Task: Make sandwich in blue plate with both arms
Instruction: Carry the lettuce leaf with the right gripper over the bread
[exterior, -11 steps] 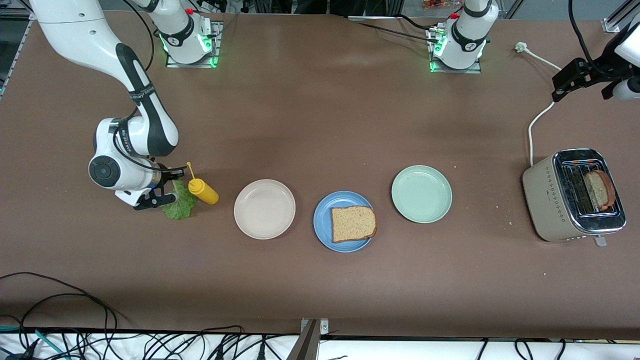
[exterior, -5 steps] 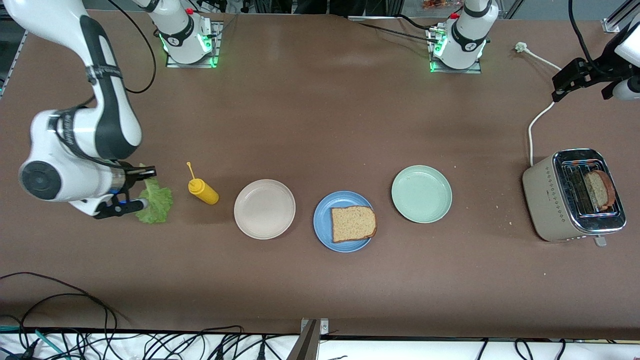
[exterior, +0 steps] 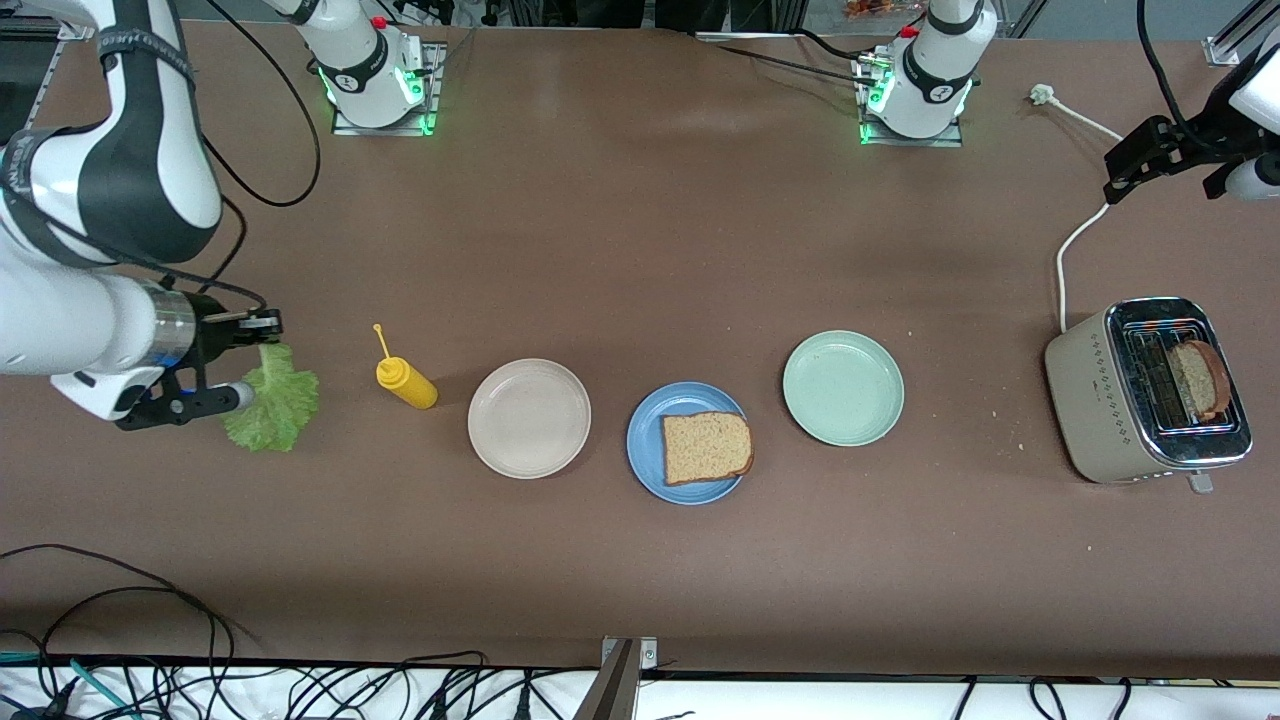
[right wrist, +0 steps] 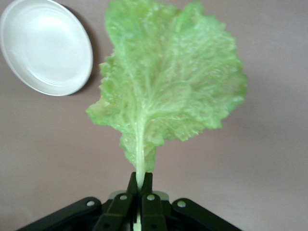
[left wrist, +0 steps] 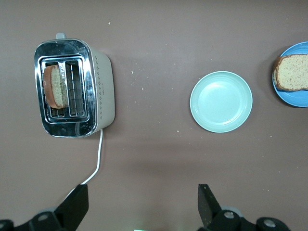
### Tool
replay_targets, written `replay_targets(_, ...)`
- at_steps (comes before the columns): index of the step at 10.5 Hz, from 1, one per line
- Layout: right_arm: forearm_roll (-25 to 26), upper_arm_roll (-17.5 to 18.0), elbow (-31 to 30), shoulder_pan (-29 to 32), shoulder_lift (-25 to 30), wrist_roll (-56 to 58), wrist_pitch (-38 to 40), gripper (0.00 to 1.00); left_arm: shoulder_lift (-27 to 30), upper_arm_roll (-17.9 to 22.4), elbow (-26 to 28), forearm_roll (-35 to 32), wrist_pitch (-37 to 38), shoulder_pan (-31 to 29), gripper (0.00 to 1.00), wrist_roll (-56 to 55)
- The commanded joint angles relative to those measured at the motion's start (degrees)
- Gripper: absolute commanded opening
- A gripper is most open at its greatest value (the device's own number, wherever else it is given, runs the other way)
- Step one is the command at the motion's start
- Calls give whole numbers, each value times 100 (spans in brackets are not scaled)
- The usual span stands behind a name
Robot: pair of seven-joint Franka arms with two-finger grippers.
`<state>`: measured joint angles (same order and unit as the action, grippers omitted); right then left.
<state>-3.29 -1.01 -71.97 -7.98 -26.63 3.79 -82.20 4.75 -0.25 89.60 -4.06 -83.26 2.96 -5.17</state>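
right pincer (exterior: 243, 360) pinches lettuce (exterior: 268, 405); blue plate (exterior: 645, 455) holds 1 bread slice (exterior: 706, 446).

bread slice (exterior: 707, 447) on blue plate (exterior: 645, 440), between two plates (exterior: 529, 418)

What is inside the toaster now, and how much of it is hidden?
One toasted bread slice stands in one slot of the toaster; its lower part is hidden. The other slot looks empty.
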Motion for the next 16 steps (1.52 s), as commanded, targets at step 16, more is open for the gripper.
replay_targets(16,-3389,611,280,-2892,-2644,-6980,-7359,0,-27,-10,-110,-69,46,-59,100,68)
